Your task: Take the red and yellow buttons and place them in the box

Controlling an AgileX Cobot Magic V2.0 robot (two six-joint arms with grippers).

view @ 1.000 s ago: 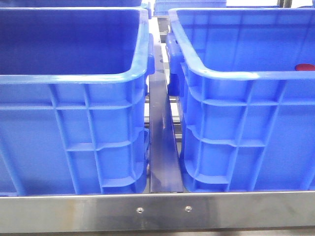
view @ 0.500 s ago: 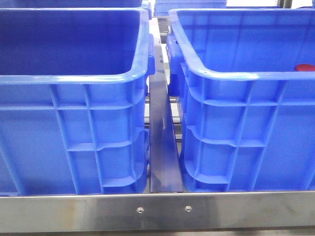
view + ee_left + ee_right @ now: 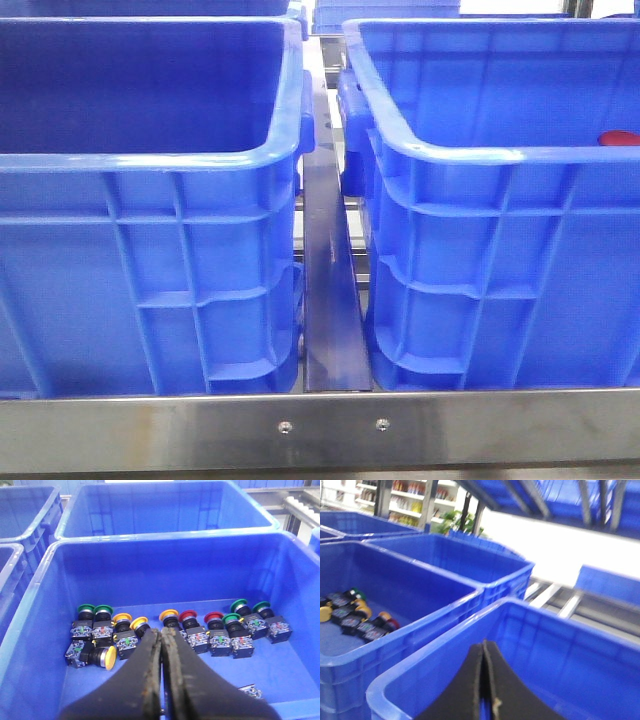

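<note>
Left gripper (image 3: 161, 636), black curved fingers pressed together, nothing between them, hanging over big bright blue ribbed plastic crate (image 3: 45, 580) holding loose push-buttons. Red-capped round buttons with dark bodies (image 3: 188, 616) lie on that crate's floor in a rough row beside yellow-capped round buttons (image 3: 121, 618) and green-capped round buttons (image 3: 86, 610), each on a small block with terminals; one yellow-capped button (image 3: 108, 657) lies tipped on its side near the row's end. Fingertips above the row, not touching any button. Right gripper (image 3: 485, 647), black fingers also closed together and empty, hanging over another bright blue plastic crate (image 3: 470, 625), whose floor is hidden. Front view: two blue crates side by side on a steel-edged shelf (image 3: 320, 430), dark metal strip (image 3: 328, 290) between them, small red cap (image 3: 620, 138) showing in the crate on the right; neither arm visible there.
</note>
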